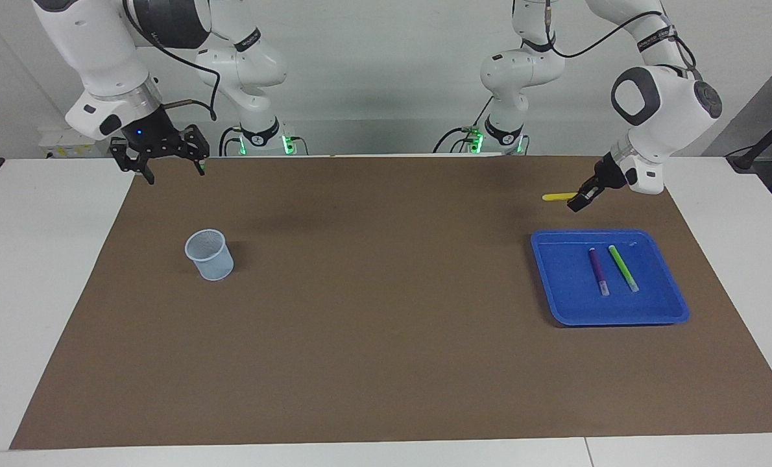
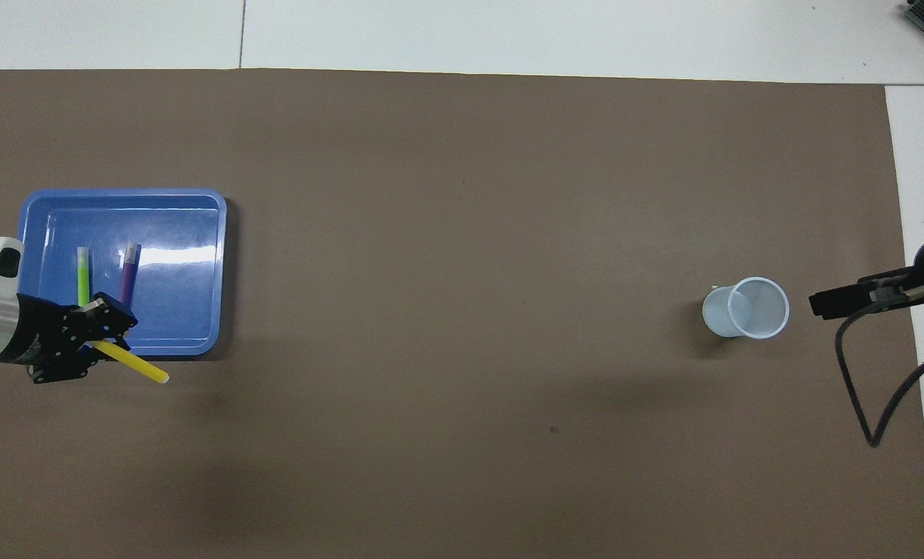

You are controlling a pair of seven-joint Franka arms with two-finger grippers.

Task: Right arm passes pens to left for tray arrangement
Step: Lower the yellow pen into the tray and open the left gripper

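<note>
My left gripper (image 1: 579, 200) (image 2: 99, 345) is shut on the yellow pen (image 1: 556, 196) (image 2: 134, 365), held up in the air over the mat beside the blue tray's (image 1: 558, 285) (image 2: 190, 233) edge nearest the robots. In the tray lie the purple pen (image 1: 597, 271) (image 2: 128, 273) and the green pen (image 1: 622, 267) (image 2: 83, 276), side by side. My right gripper (image 1: 165, 168) hangs open and holds nothing above the mat's corner at the right arm's end. In the overhead view only the right arm's wrist and cable show.
A pale mesh cup (image 1: 210, 254) (image 2: 748, 308) stands upright on the brown mat (image 1: 360, 311) toward the right arm's end. White table surrounds the mat.
</note>
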